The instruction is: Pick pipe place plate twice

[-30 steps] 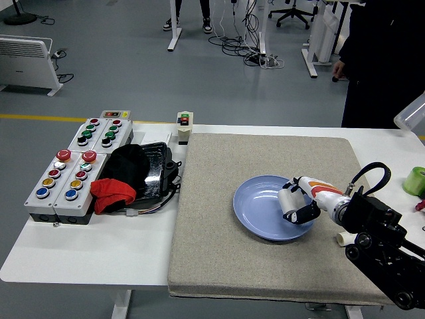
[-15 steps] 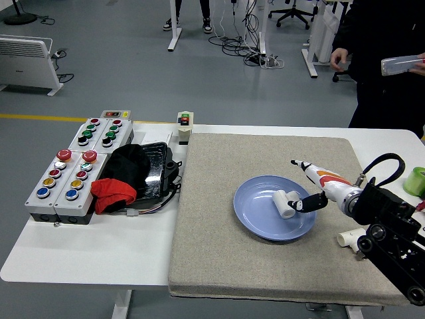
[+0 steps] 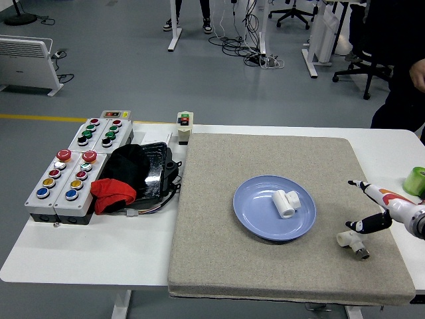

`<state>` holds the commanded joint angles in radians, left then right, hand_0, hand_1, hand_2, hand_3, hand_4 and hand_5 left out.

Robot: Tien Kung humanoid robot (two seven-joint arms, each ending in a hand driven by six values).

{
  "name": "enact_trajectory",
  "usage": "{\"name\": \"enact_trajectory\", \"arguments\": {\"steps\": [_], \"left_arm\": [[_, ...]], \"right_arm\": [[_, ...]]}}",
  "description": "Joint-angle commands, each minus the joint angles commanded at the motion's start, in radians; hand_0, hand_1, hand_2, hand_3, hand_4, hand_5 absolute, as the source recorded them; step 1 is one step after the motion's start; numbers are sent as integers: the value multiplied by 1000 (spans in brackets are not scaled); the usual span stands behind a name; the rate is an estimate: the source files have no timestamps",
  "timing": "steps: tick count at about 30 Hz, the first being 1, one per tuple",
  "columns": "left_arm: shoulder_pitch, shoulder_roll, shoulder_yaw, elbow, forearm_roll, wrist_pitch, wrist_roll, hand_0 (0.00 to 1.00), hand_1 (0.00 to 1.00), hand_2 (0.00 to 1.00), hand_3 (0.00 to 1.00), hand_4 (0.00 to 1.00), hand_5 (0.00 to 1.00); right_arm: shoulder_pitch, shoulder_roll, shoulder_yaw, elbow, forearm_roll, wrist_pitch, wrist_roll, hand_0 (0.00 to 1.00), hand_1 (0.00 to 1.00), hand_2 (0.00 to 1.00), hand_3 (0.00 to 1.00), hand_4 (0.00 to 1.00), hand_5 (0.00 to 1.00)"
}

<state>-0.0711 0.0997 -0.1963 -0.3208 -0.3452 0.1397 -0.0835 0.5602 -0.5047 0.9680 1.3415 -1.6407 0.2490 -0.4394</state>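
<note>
A white pipe fitting (image 3: 285,202) lies in the blue plate (image 3: 252,216) on the grey mat. A second white pipe fitting (image 3: 350,242) lies on the mat to the right of the plate. My right hand (image 3: 367,207) hovers just above and to the right of that second fitting, fingers spread and holding nothing. My left arm is out of view.
Button boxes (image 3: 73,167) and a black tray with black and red cloth (image 3: 129,177) stand at the left. A small switch box (image 3: 184,125) sits at the mat's far left corner. A green roll (image 3: 416,180) lies at the right edge. A person (image 3: 405,73) stands at the far right.
My right hand has let go of the pipe fitting in the plate and drawn back to the right, over the second fitting. The person at the back has shifted right.
</note>
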Motion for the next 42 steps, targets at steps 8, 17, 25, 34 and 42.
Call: {"name": "enact_trajectory", "arguments": {"steps": [8,17,25,34,42], "left_arm": [[1,2,2,-1,7,-1,1,710,696,736,710,421,998],[-1,2,5,0,8,-1,5,710,696,735,709,422,998],[-14,-1,-2,0,13,0,7,711,697,735,709,421,998],[-19,-2,-7,0,14,1,7,711,697,735,708,417,998],[-17,-1,-11,-2,11,1,7,711,698,735,708,417,998]], "right_arm": [[-23,8,-24,-30,-60,18,-20,876,860,966,980,802,364],[-17,12,-38,-66,-73,31,-5,593,663,632,722,780,329],[8,24,-64,-94,-91,-24,65,444,537,502,639,742,273],[28,54,-57,-106,-106,-31,98,261,353,423,525,592,132],[103,108,-40,-30,-125,-62,104,256,347,420,524,591,135]]}}
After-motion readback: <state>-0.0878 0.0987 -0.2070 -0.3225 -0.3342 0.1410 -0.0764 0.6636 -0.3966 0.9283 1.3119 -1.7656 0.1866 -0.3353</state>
